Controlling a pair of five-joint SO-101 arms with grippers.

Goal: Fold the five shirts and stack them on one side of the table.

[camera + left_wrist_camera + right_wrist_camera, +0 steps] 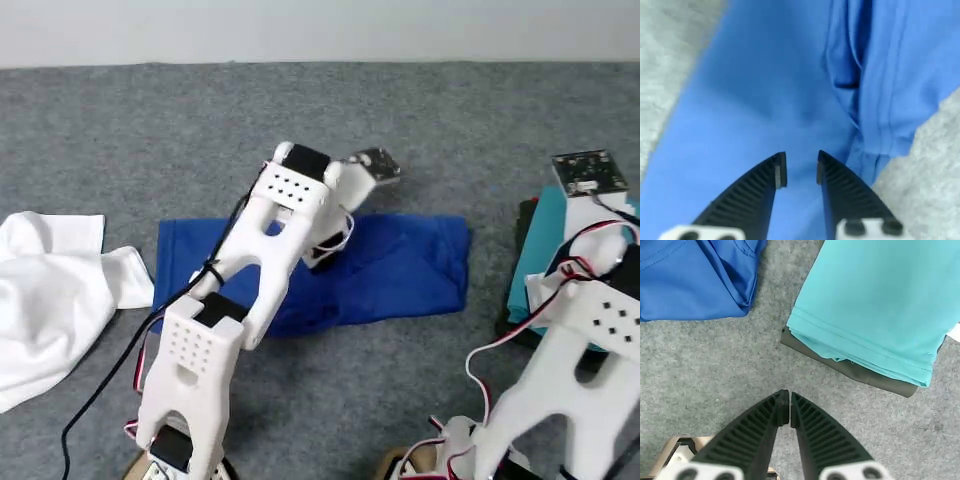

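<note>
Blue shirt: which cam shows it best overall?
High view: the blue shirt shows nearly whole on the table, with the left arm crossing its middle. Left wrist view gives close-up fabric and folds beneath the left tool. Right wrist view catches one folded end.

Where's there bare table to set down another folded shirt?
The widest bare table runs along the far edge, behind the blue shirt and white shirt. A narrower strip lies between the blue shirt and the teal-topped stack. The near edge is crowded by the left arm and right arm.
</note>
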